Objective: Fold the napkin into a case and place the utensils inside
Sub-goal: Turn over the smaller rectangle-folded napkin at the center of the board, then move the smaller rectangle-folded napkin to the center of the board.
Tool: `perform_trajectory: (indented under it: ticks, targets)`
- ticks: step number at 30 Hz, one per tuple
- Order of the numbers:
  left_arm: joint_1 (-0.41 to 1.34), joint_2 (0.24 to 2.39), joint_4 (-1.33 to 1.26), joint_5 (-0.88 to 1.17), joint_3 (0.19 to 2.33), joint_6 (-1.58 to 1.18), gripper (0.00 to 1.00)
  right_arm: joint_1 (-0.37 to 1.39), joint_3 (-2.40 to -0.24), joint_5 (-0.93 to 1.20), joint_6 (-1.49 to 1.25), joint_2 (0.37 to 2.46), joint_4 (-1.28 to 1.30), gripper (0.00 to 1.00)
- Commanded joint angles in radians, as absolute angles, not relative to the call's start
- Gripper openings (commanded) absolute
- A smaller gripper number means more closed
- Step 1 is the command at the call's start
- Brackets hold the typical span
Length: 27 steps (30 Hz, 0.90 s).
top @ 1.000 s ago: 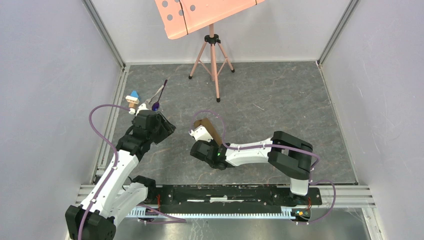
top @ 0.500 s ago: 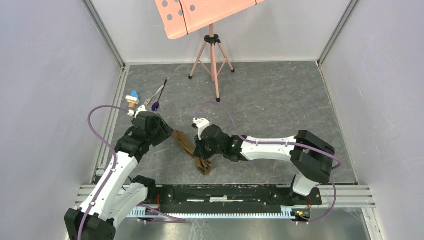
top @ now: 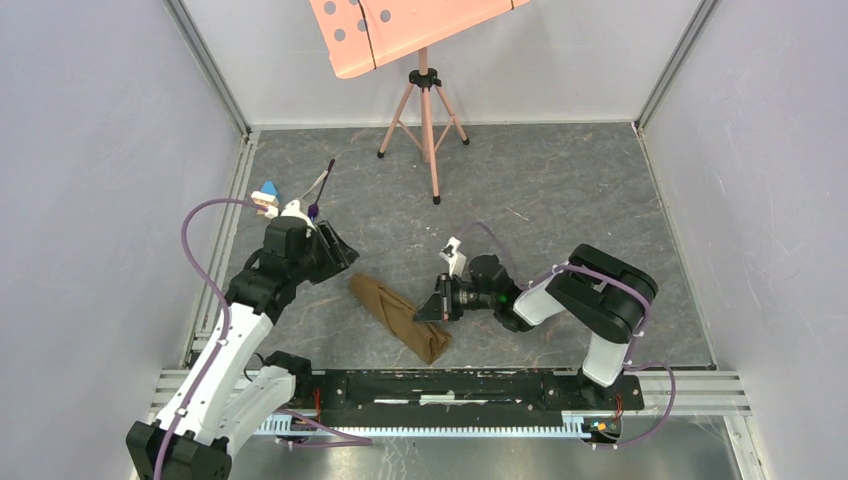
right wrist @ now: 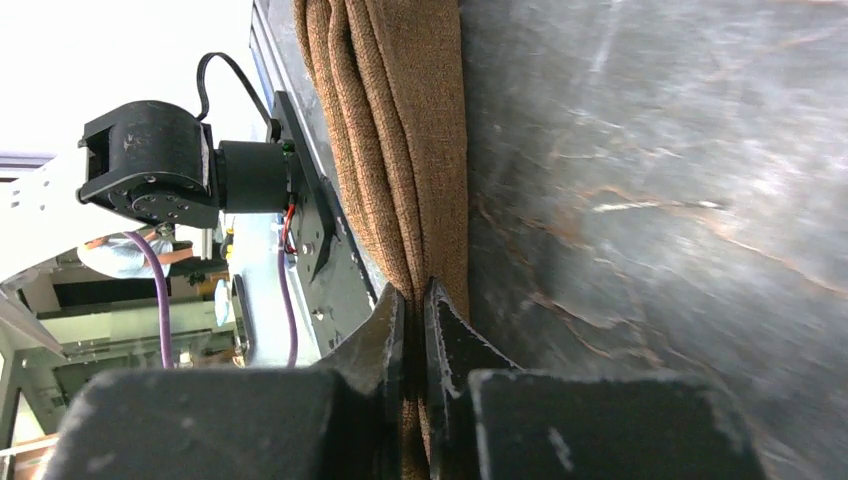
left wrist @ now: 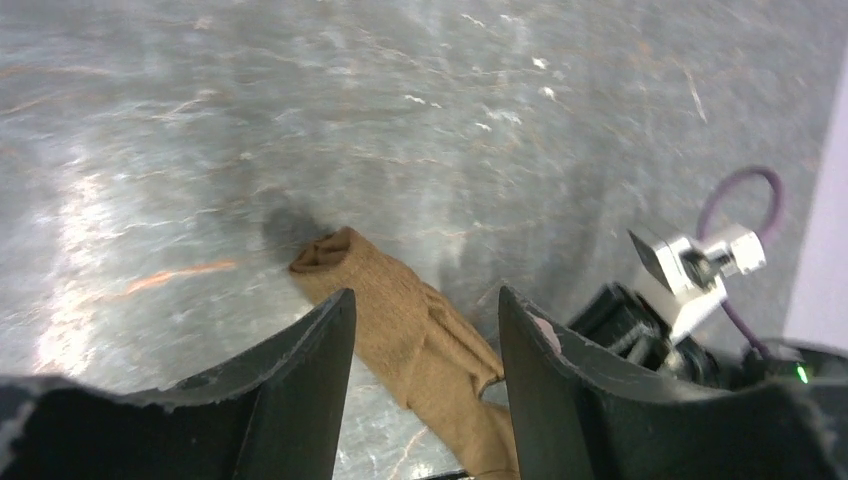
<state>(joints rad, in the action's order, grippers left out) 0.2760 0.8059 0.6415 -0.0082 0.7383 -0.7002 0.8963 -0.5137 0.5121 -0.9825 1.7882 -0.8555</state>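
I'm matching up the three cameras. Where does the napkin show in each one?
Top external: the napkin lies as a diagonal folded strip at lower centre, between the two arms.
Left wrist: the napkin is at lower centre, seen through the gap of the open left hand.
Right wrist: the napkin runs from the top edge down to the bottom edge, pinched in the right hand.
Shared landmark: the grey marbled table beneath it.

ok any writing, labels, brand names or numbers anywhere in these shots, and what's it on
No text can be read in any of the three views.
The pink music stand shows only round holes, no print.
The napkin is plain cloth with no tag in sight.
The toy block is too small to tell whether it bears any marking.
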Motion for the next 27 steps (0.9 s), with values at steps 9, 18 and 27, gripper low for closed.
perform_trajectory:
  ticks: [9, 18, 27]
  targets:
    - [0.273, 1.086, 0.143, 0.602, 0.619, -0.712, 0.56, 0.670, -0.748, 0.421, -0.163, 1.573, -0.074, 0.67]
    - [0.273, 1.287, -0.089, 0.551, 0.564, -0.777, 0.50, 0.959, -0.721, 0.392, -0.221, 1.420, 0.014, 0.56]
    - [0.272, 1.473, -0.101, 0.345, 0.567, -0.665, 0.51, 0.969, -0.528, 0.202, -0.209, 1.395, -0.102, 0.44]
